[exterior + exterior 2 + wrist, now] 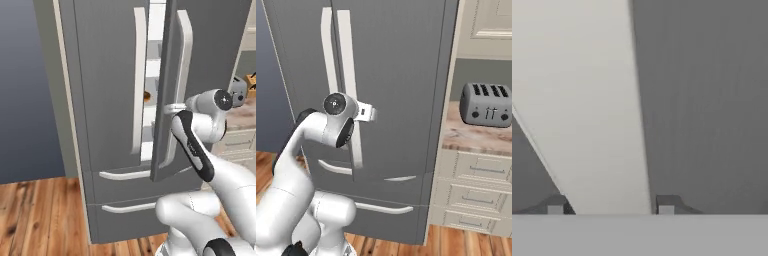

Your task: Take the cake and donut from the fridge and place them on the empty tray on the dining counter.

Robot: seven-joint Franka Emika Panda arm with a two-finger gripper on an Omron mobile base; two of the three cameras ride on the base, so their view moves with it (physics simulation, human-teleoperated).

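Wooden floorboards [35, 210] run under the fridge [107, 75] in the left base view. Its right door [210, 30] stands ajar, and through the gap a brown donut [147, 95] sits on a shelf. The end effector [167, 108] reaches the right door's handle [184, 75].

From the right base view, a toaster [487, 105] stands on the counter [476, 137] beside the fridge.

Seen from the hand view, the white handle runs between the two fingertips [666, 204], which straddle it, one each side; I cannot tell whether they press it.
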